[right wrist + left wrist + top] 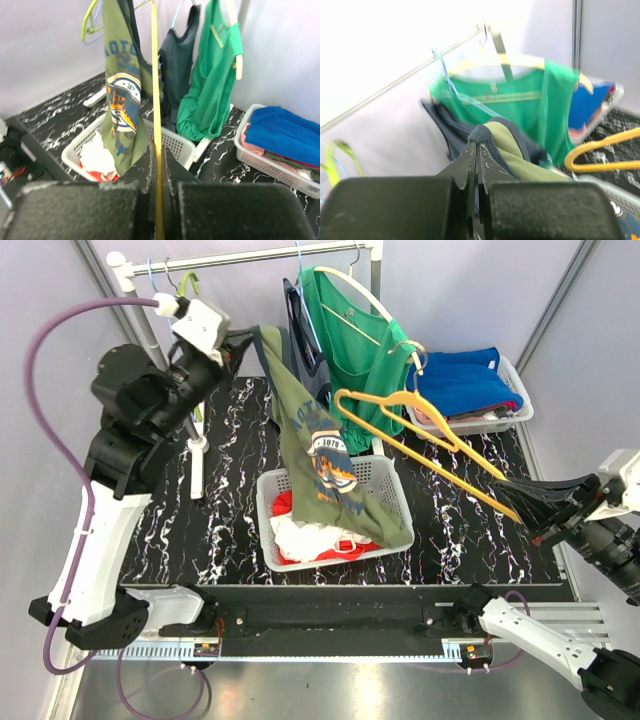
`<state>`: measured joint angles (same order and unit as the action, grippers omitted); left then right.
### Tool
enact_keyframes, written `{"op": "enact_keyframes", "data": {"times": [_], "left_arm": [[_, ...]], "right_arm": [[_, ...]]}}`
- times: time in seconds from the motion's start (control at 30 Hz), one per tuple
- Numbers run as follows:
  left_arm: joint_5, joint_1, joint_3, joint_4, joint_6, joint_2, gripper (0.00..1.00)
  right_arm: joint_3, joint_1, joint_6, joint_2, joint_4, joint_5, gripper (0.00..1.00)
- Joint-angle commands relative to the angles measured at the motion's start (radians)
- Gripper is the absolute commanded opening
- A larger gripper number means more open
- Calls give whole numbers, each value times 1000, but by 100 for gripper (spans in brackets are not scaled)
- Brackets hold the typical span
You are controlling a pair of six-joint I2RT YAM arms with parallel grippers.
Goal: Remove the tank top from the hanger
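An olive green tank top (320,455) with a blue and orange print hangs from my left gripper (245,342), which is shut on its dark-trimmed strap (482,135). Its lower end drapes into the white basket (392,476). My right gripper (522,508) is shut on the bar of a bare yellow hanger (420,430), held slanted above the table to the right of the tank top. In the right wrist view the hanger bar (155,100) runs straight up between the fingers, with the tank top (120,85) to the left.
A rack rail (260,257) at the back holds a green top (350,330) on a cream hanger and a dark top (300,320). The white basket holds red and white clothes (310,535). A second basket (515,412) at right holds folded blue clothes.
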<state>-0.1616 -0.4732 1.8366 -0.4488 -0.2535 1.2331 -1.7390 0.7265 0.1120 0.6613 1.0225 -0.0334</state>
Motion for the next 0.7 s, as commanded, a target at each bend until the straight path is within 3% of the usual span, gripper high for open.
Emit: {"op": "enact_keyframes", "data": {"times": [0.0,0.2,0.43,0.67], "left_arm": [[-50,-10,69,53,2,-3,0],[-94,-54,-158,24,69,-107,0],[-442,-113,-289,-39,180,-112,0],[-478,-192,-431,-41,180,-115,0]], "right_arm": [[16,-2,-28,-43,-183,-108,0],[39,-2,-49,-78,-288,-227,0],[73,-2,-104,-14,-361,-333,0],[111,-4,-104,30,-458,-309,0]]}}
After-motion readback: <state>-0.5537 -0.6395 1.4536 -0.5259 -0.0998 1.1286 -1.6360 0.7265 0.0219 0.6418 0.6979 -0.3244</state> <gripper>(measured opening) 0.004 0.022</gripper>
